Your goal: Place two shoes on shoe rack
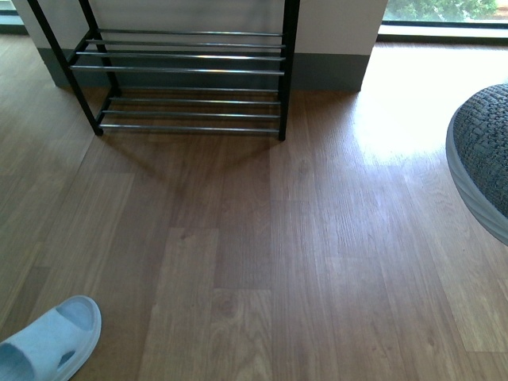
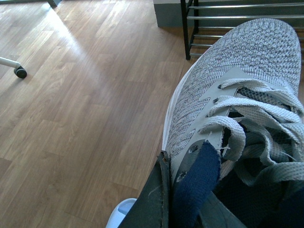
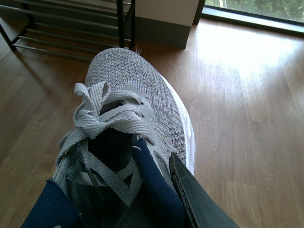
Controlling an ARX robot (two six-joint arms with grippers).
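The left tool (image 2: 185, 205) is clamped on the navy-lined collar of a grey knit sneaker (image 2: 237, 71), with one dark finger (image 2: 153, 199) outside the wall. The right tool (image 3: 164, 205) grips the other sneaker (image 3: 137, 80) the same way. Both white-soled toes point toward the black shoe rack (image 1: 182, 55) with silver rods, well apart from it. A pale blue rubber slide (image 1: 51, 341) lies on the wood-plank floor (image 1: 317, 254).

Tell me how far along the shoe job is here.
Done: nothing yet; the shoe rack shows bare tiers. In hand: left gripper grips one grey sneaker by its collar, right gripper the other sneaker, both short of the rack. Left: carry both over and set them on a tier.
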